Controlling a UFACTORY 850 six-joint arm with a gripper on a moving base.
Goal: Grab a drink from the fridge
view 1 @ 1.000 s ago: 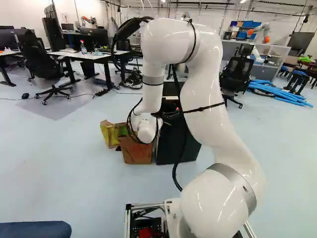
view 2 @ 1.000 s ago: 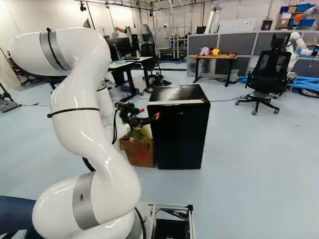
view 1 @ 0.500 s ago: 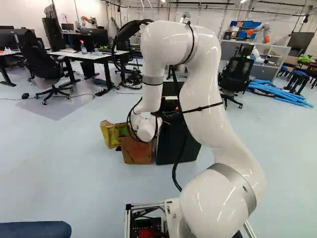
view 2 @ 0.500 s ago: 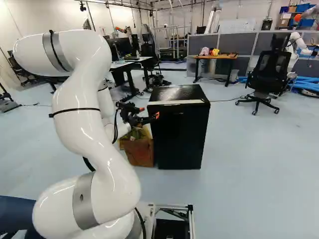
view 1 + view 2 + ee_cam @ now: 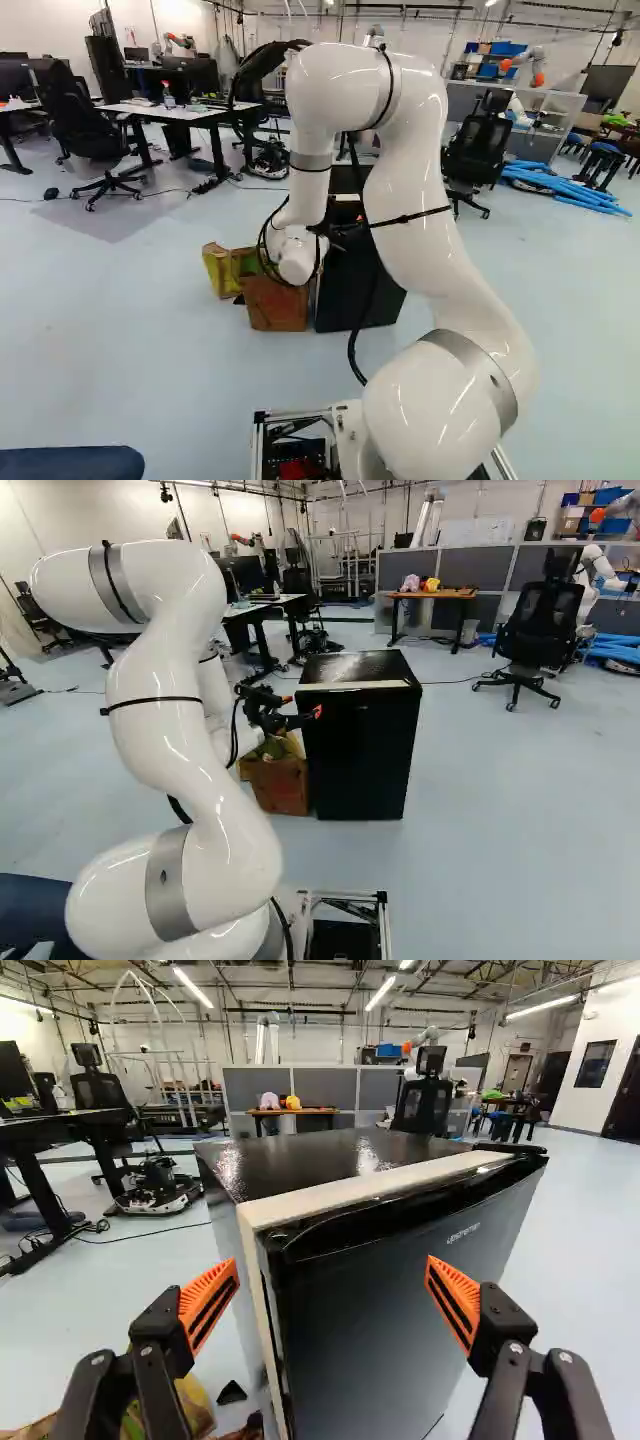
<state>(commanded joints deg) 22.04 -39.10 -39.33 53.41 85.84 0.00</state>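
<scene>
From here I see the gripper [image 5: 332, 1268] with its fingers apart; if it advances badly aligned, it may slip off the door [image 5: 375, 1330] or push the fridge [image 5: 300, 1165] away

Robotics lab, desks [image 5: 205, 114], office chairs [image 5: 540, 625], another robot [image 5: 593, 566] (far off, apparently an arm)

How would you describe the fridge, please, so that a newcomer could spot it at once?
On the pale floor ahead of the white arm, find the brown box. The fridge stands beside it, set apart by its greater height, black body and cream strip along the top front edge.
</scene>
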